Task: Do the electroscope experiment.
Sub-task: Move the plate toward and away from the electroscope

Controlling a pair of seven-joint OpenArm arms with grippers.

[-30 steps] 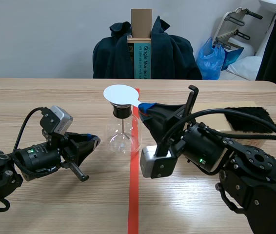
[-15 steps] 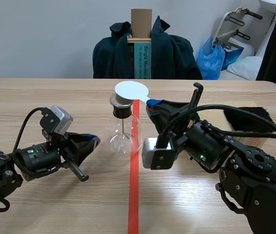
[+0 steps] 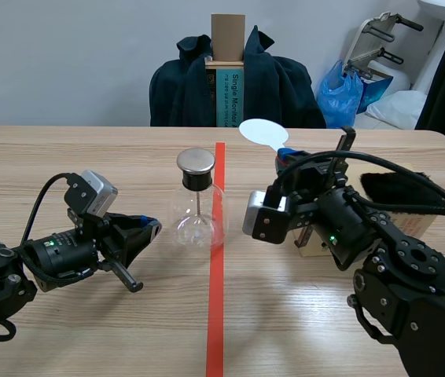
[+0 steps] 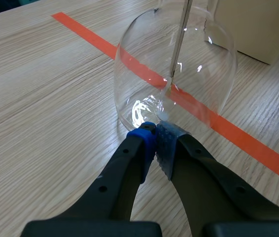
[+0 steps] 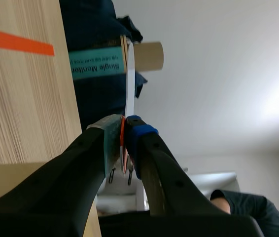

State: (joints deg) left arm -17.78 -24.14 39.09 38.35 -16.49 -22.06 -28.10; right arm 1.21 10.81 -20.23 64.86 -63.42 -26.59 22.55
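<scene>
Scene view: right jaws pinch white disc (image 3: pixel 261 132); left jaws clenched beside glass flask (image 3: pixel 197 216).

We see a bench (image 3: pixel 89 330) of pale wood, matt, with fine grain. The flask (image 3: pixel 197 220) is clear glossy glass under a dull metal cap (image 3: pixel 196 161), a thin shiny metal rod (image 4: pixel 179 44) inside. The white paddle (image 3: pixel 260 131) looks smooth, thin and matt. On the right lies black shaggy fur (image 3: pixel 399 191) on a cardboard box (image 4: pixel 258 24). The left gripper (image 4: pixel 155 130) has matt black plastic fingers (image 4: pixel 124 173) with soft dotted pads (image 4: pixel 168 148).
</scene>
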